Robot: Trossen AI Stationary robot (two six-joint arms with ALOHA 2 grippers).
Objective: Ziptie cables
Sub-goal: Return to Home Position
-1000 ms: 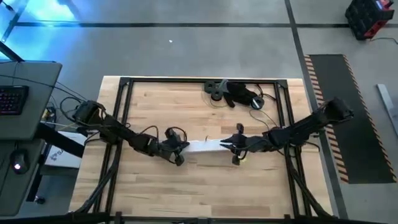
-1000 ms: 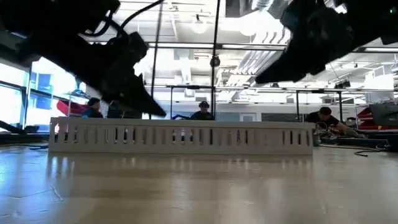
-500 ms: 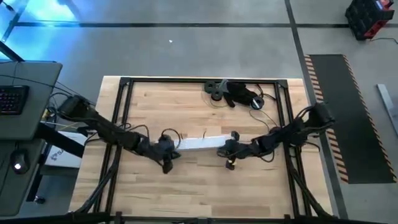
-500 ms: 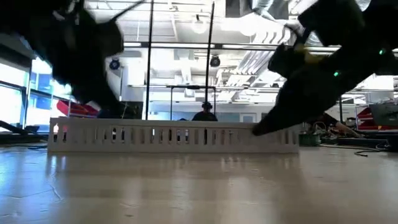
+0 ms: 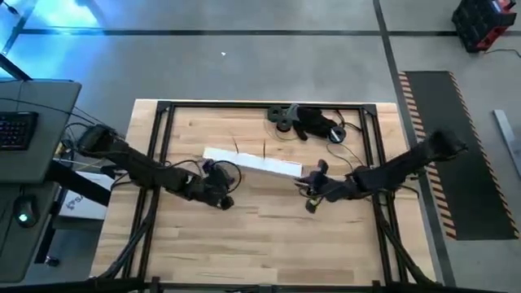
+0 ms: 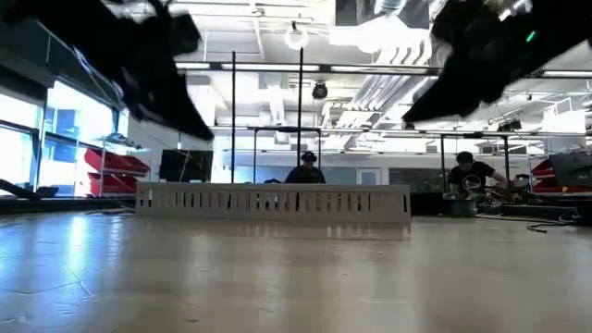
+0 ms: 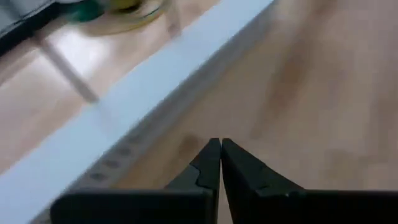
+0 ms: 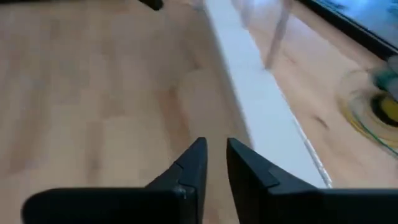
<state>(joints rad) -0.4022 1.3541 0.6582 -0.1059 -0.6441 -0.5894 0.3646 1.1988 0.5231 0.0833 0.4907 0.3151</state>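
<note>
Table [image 5: 269, 236]: wood, white duct [image 5: 252, 163] lying askew.
Left gripper [image 7: 216, 142]: fingers together, empty.
Right gripper [image 8: 216, 144]: narrow gap, empty.
Room: people [image 6: 305, 172] behind.

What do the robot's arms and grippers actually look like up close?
The left arm and right arm are slim, dark and jointed, with thin black cables looping alongside. The left gripper and right gripper each end in two flat matte-black fingers that taper to pointed tips, with a small stepped notch on the inner edges. No markings show.
</note>
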